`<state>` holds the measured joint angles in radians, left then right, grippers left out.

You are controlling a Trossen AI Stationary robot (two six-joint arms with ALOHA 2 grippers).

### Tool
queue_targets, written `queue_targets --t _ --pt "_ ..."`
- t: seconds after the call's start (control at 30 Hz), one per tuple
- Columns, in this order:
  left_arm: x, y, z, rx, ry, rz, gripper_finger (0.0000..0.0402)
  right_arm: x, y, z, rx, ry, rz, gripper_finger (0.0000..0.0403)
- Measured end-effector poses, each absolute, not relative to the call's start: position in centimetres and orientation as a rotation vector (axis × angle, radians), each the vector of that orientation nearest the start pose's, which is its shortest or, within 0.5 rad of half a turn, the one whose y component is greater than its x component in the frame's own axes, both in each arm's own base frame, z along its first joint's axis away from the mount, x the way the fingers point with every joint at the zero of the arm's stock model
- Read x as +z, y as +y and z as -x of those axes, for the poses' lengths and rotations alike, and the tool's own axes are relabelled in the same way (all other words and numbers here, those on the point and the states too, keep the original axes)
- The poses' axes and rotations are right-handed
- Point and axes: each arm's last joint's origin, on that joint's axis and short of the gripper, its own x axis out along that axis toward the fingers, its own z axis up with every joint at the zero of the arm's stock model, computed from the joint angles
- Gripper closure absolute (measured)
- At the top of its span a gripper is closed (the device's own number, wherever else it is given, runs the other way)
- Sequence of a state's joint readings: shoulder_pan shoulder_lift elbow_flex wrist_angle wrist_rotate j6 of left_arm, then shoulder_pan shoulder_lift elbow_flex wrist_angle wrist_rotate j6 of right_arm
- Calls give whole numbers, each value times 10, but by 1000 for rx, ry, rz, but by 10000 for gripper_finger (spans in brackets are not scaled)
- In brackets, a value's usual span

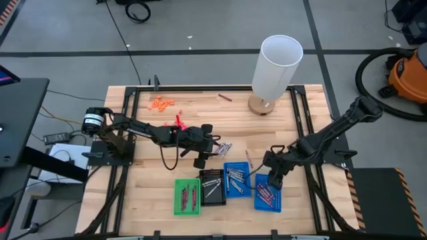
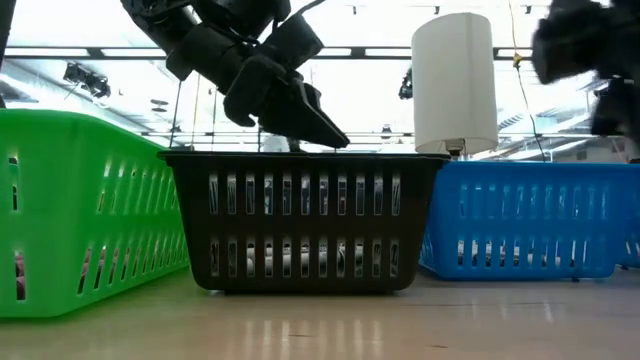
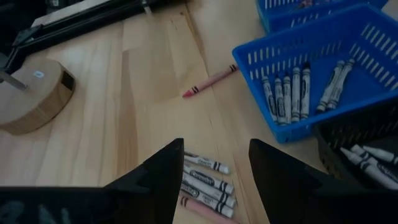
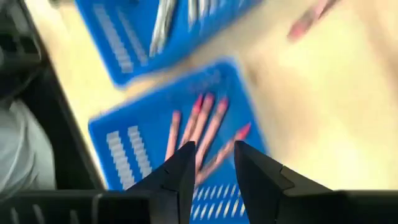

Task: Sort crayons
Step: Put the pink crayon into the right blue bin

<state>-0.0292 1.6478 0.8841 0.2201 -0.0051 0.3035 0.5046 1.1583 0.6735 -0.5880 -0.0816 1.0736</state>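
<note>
Four small trays stand near the table's front: green (image 1: 187,197), black (image 1: 212,187), blue (image 1: 235,179) and a second blue one (image 1: 267,194). My left gripper (image 3: 214,149) is open above a small pile of white-wrapped crayons (image 3: 208,182) on the wood, touching none of them. My right gripper (image 4: 212,154) hovers open over the second blue tray (image 4: 143,155), where several pink-red crayons (image 4: 199,124) lie. Grey crayons (image 3: 292,93) lie in the first blue tray. A single pink crayon (image 3: 210,81) rests flat on the wood.
A white cylinder on a round wooden base (image 1: 277,67) stands at the back right. Tiny orange bits (image 1: 162,103) and pink-red bits (image 1: 179,121) lie at the back left, and a dark crayon (image 1: 225,97) lies near the far edge. Black rails (image 1: 303,113) frame the table.
</note>
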Motion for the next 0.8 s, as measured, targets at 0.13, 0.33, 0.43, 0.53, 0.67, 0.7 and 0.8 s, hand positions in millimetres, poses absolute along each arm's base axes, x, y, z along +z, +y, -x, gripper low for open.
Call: queue_targets --t 0.13,0.33,0.43,0.53,0.67,0.7,0.8 --pt "191 -10 -341 -103 535 -295 208 203 89 -189 -189 1122 -654 284" --pt "190 -9 -341 -76 547 -285 208 192 74 -205 -276 1120 -555 284" --pt "190 -8 -341 -43 557 -274 208 181 66 -214 -321 1134 -508 284" --pt "188 -8 -340 -36 574 -259 208 172 62 -223 -330 1141 -481 284" --pt "186 -8 -338 -32 604 -260 208 160 59 -231 -344 1161 -458 279" --pt "186 -8 -338 -31 608 -262 208 158 59 -233 -347 1169 -451 275" --pt "185 -7 -338 -21 618 -275 208 157 60 -242 -349 1174 -405 258"
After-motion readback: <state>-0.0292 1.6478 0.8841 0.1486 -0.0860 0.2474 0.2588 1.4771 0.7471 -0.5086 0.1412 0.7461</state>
